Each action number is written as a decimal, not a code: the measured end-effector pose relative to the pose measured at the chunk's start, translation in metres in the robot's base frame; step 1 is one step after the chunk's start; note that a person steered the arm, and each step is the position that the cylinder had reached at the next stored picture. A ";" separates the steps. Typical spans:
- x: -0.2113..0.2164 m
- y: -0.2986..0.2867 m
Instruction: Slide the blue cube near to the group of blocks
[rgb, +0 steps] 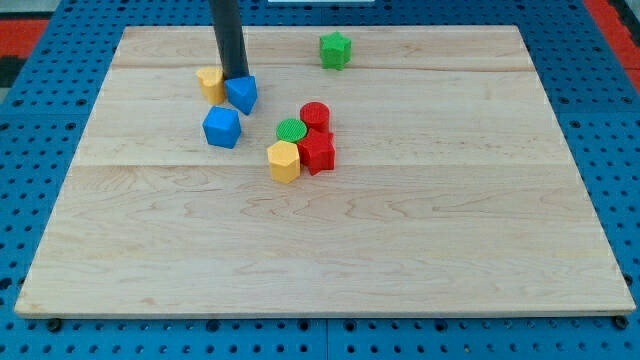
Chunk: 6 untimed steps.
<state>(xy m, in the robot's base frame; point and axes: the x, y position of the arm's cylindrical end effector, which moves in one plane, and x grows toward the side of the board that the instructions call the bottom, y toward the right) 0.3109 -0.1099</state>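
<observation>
My tip (236, 77) stands near the view's top left, touching the top edge of a blue block (242, 94) and just right of a yellow block (211, 83). A blue cube (222, 127) lies just below them, apart from the tip. To the right sits a tight group: a red cylinder (315, 116), a green cylinder (292, 130), a red star-like block (317, 151) and a yellow hexagonal block (284, 161). The blue cube lies a short gap to the left of this group.
A green star-shaped block (335, 49) sits alone near the top edge of the wooden board (400, 250). Blue perforated table surrounds the board.
</observation>
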 end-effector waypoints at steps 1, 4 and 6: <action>0.020 0.018; 0.046 -0.038; 0.100 -0.007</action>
